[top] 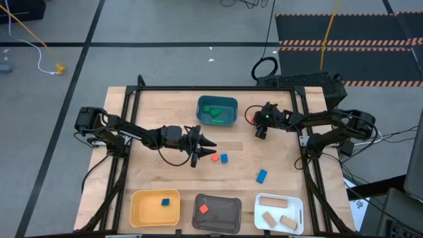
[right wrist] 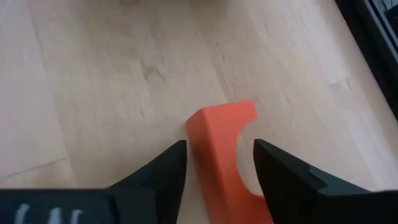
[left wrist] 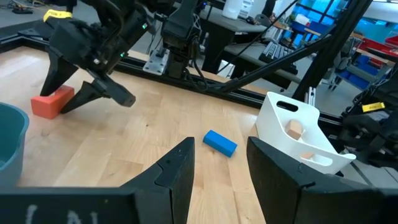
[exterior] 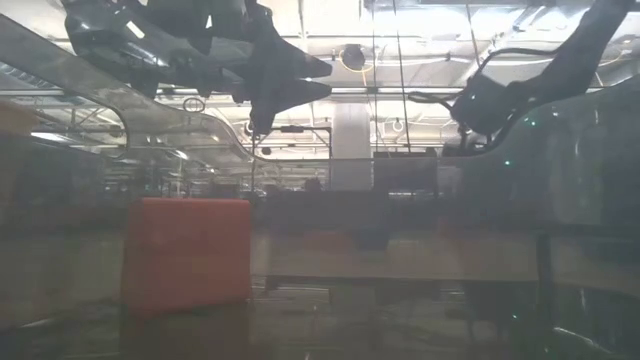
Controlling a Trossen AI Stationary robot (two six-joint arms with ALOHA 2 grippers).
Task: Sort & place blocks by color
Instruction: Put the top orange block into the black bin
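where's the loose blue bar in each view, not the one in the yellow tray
High view: blue bar on bare wood, right of centre, just above the white tray.
Low view: cannot make it out.
Left wrist view: mid-picture, lying on the wood.
Right wrist view: not in it.
Shared landmark: the white tray, close beside the bar in both views that show it.

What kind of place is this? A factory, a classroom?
Most likely a robotics lab or workshop: a pale wooden table in a black metal frame with two dark robot arms mounted beside it, black-and-orange hazard-striped floor mats, and racks holding blue bins behind.
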